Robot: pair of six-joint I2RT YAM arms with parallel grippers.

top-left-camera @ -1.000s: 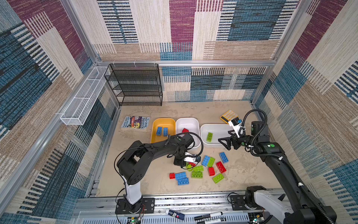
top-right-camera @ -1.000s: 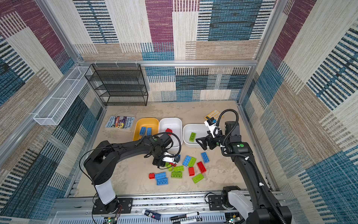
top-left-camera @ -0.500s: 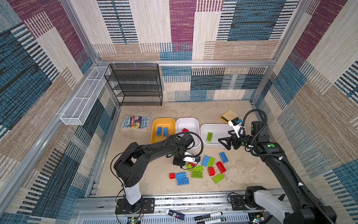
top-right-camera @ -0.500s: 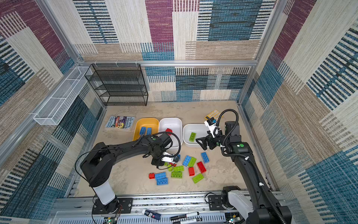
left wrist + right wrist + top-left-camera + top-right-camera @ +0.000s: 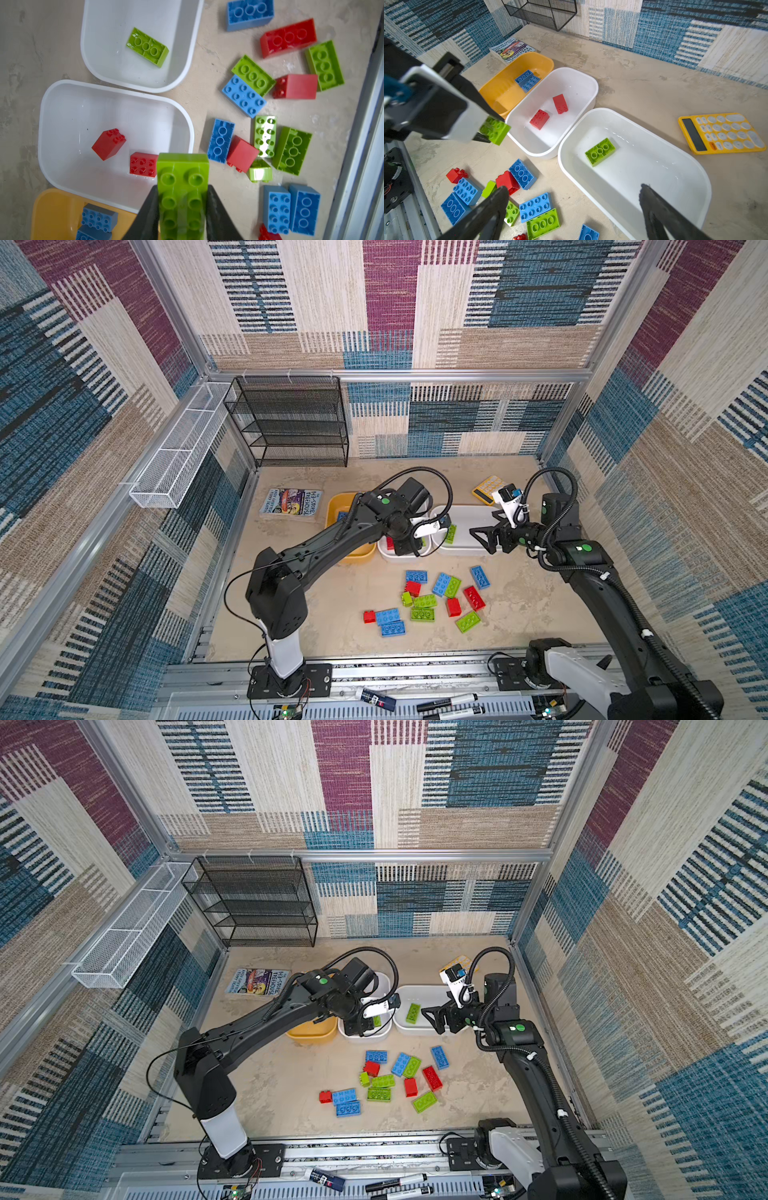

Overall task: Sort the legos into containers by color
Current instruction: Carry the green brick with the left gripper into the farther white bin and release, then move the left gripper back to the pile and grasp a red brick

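Legos [image 5: 422,614] lie on the surface [image 5: 332,605]. My left end effector [image 5: 182,207] grips a green lego [image 5: 182,172]. My right end effector [image 5: 574,189] is spread wide.

**Bright, even light from above; crisp in the middle, soft up close**

In both top views the tabletop [image 5: 332,614] is evenly lit and the bricks [image 5: 424,600] throw only short, soft shadows, while the wide lens stretches the patterned walls [image 5: 62,406] toward the corners. White glare streaks the glossy floor of a white tub [image 5: 643,176] and flashes off a lime brick [image 5: 265,136]. In the right wrist view the left arm [image 5: 436,104] and the fingers [image 5: 658,214] of the right gripper [image 5: 574,186] are out of focus.
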